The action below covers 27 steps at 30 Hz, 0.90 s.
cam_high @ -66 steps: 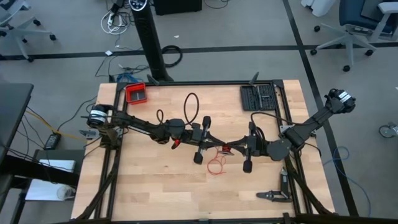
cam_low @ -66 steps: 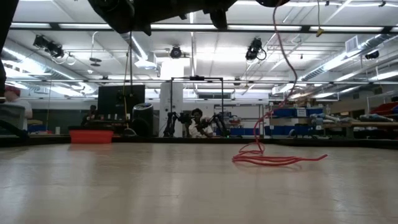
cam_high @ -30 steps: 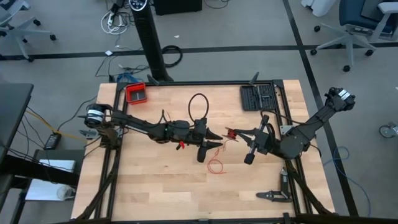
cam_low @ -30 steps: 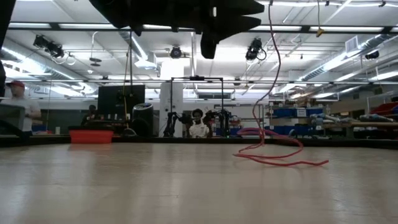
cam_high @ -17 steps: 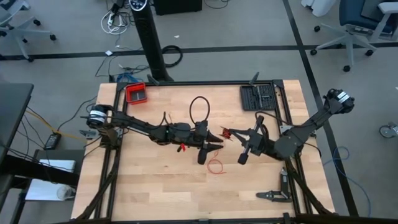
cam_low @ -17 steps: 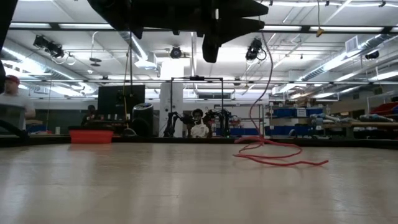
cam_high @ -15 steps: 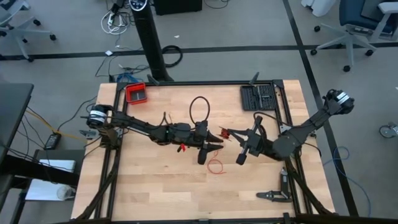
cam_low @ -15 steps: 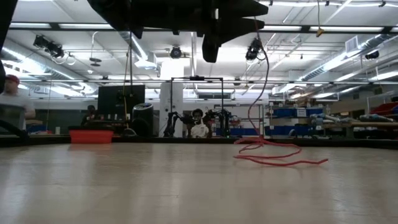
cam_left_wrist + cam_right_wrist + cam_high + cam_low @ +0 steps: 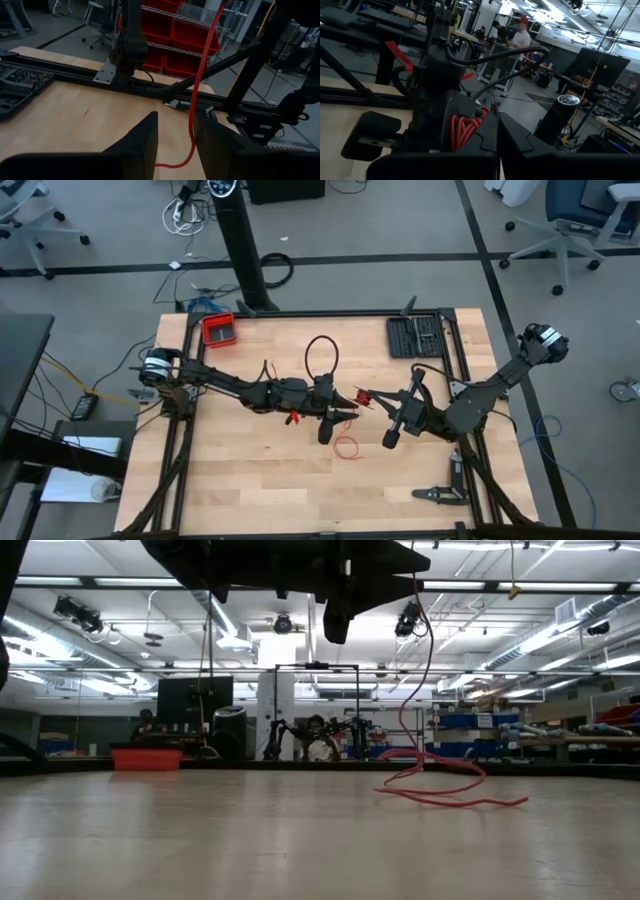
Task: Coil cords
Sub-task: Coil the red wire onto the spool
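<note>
Far left on the tabletop (image 9: pixel 250 480), near the back edge, sits a red tray (image 9: pixel 218 329). A black cable loop (image 9: pixel 321 352) arches over the back half, near the middle.

My left gripper (image 9: pixel 352 409) hangs over the middle of the tabletop with its fingers (image 9: pixel 144 141) spread apart. The red cord (image 9: pixel 200 80) runs down through the gap between them, and I cannot tell whether it touches either finger.

That cord drops to the tabletop just in front of my two grippers, where its loose end lies in a small open loop (image 9: pixel 347 447); from table height part of the loop arches up off the wood.

My right gripper (image 9: pixel 364 395) faces the left one, tip nearly to tip, fingers pressed together on the cord; a small bundle of red loops (image 9: pixel 462 131) shows just beyond them.

Back right lies a dark tool case (image 9: pixel 415 336).
</note>
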Available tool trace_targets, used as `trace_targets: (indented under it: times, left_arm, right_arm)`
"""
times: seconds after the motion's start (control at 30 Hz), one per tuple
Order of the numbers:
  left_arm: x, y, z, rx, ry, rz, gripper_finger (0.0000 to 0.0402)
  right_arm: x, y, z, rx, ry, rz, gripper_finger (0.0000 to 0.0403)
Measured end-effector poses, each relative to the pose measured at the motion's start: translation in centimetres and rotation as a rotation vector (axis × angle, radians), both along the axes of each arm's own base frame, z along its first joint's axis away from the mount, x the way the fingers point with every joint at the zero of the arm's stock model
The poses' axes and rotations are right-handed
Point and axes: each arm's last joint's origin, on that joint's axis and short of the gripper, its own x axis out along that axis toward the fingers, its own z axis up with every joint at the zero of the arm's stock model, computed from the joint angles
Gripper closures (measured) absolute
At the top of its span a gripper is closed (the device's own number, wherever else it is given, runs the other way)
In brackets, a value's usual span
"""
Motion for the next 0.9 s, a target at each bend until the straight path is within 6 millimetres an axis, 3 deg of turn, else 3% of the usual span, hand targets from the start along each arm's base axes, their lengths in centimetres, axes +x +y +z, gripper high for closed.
trace_targets:
  times: [0.3, 0.5, 0.77, 0.9]
  left_arm:
    - [-0.1, 0.0, -0.4, 0.042, 0.038, -0.006, 0.0285]
    - [-0.1, 0.0, -0.6, 0.082, 0.059, -0.011, 0.039]
    - [-0.4, 0.3, -0.6, 0.103, 0.099, -0.025, 0.04]
    - [-1.4, 0.9, 1.0, 0.142, 0.133, -0.009, 0.04]
  right_arm:
    - [0.0, 0.0, 0.0, -0.006, 0.004, -0.014, 0.0401]
    - [0.0, -0.1, -0.1, -0.01, 0.01, -0.018, 0.0401]
    - [-0.4, 0.3, -0.1, -0.039, 0.033, -0.043, 0.0401]
    - [-1.4, 0.8, 0.3, -0.04, 0.027, -0.044, 0.0401]
